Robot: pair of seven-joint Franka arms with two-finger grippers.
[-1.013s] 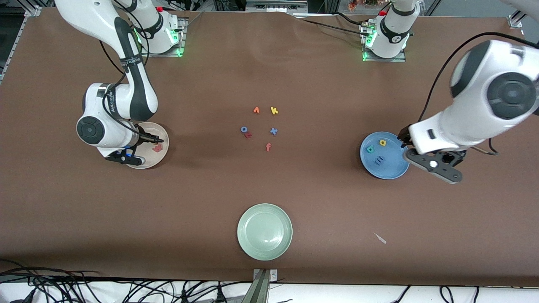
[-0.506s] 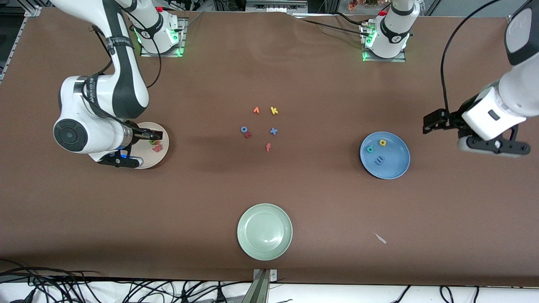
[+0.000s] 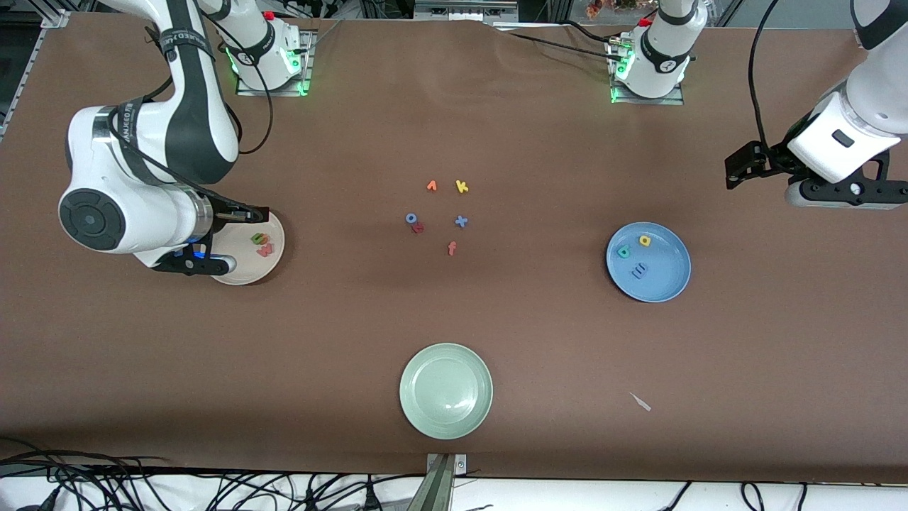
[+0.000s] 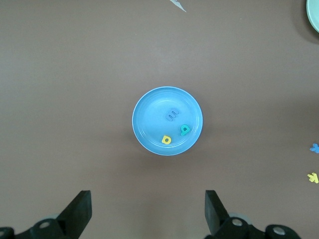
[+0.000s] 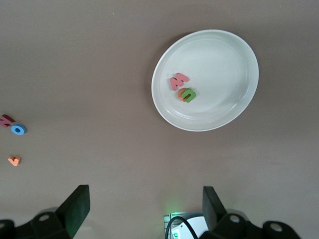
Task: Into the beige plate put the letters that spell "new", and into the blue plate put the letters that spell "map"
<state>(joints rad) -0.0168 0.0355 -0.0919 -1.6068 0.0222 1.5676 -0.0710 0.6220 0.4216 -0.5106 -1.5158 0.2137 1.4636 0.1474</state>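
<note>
Now both sets sit in place, so the risk is a careless retreat: the empty, wide-open right gripper [image 5: 142, 211] hangs just beside the cream-beige round plate [image 5: 234, 107], where the green foam n [image 5: 189, 93] overlaps the orange e [image 5: 181, 96] next to the salmon-pink w [image 5: 178, 81], while the left gripper [image 4: 148, 211], also spread wide and empty, waits well apart from the sky-blue round plate [image 4: 149, 107] holding the periwinkle m [image 4: 172, 114], yellow a [image 4: 166, 140] and teal p [image 4: 185, 129].

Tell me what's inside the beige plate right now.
In the beige plate: a salmon-pink w and a green n lying on an orange letter, which is mostly covered, so its shape can't be confirmed.
</note>
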